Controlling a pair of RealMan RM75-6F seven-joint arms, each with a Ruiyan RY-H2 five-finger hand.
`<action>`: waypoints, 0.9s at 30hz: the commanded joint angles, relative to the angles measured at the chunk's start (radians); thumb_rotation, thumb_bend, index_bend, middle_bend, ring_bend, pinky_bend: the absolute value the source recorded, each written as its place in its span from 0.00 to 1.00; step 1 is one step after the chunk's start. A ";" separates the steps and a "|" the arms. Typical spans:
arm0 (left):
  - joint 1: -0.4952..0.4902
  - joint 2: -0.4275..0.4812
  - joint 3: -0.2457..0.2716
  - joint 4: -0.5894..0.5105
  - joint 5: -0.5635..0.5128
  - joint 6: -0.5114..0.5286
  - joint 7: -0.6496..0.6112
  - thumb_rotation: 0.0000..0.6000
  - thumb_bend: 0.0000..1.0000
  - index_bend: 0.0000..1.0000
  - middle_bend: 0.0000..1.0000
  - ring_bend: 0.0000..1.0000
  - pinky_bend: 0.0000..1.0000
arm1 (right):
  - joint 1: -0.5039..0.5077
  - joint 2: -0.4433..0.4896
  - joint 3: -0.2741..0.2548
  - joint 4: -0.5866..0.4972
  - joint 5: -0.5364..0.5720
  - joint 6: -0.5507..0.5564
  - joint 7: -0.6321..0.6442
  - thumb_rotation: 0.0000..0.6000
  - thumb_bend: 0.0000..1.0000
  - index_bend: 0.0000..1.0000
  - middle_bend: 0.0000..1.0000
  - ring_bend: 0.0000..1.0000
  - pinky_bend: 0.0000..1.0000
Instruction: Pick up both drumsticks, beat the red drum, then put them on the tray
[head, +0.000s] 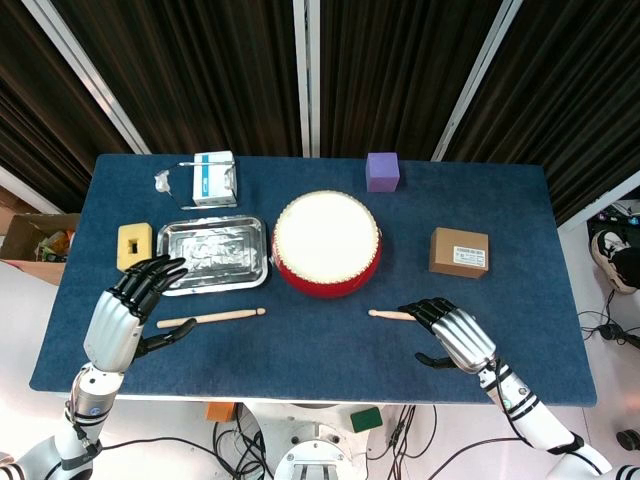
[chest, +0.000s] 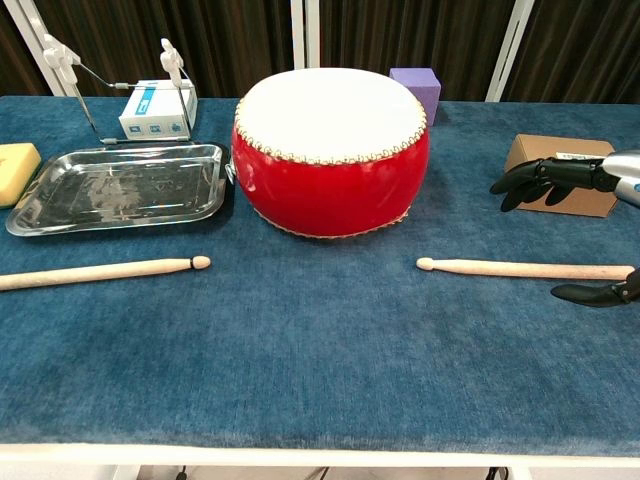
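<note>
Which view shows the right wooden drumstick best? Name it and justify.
Chest view: the right wooden drumstick lies nearly full length on the blue cloth. Head view shows only its tip end; the right hand covers the rest.

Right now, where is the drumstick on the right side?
The right drumstick lies flat on the blue table in front of the red drum, tip pointing toward the middle. The right hand hovers over its butt end, below the cardboard box.

— Any writing you can read?
— None. The white box has a blue stripe with print too small to read, and the brown box bears a blurred label.
</note>
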 joint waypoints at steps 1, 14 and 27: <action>-0.008 0.007 0.005 -0.012 -0.004 -0.015 0.007 1.00 0.14 0.19 0.20 0.18 0.28 | 0.000 -0.003 -0.003 0.005 0.004 0.006 0.005 1.00 0.20 0.22 0.28 0.21 0.31; 0.012 0.034 0.099 -0.015 -0.188 -0.220 0.023 1.00 0.16 0.31 0.28 0.23 0.31 | -0.125 0.099 0.031 0.033 0.060 0.273 -0.001 1.00 0.25 0.30 0.32 0.24 0.36; -0.020 -0.127 0.088 0.056 -0.438 -0.470 0.379 1.00 0.22 0.40 0.36 0.27 0.34 | -0.129 0.166 0.089 -0.011 0.097 0.308 -0.066 1.00 0.28 0.30 0.32 0.24 0.36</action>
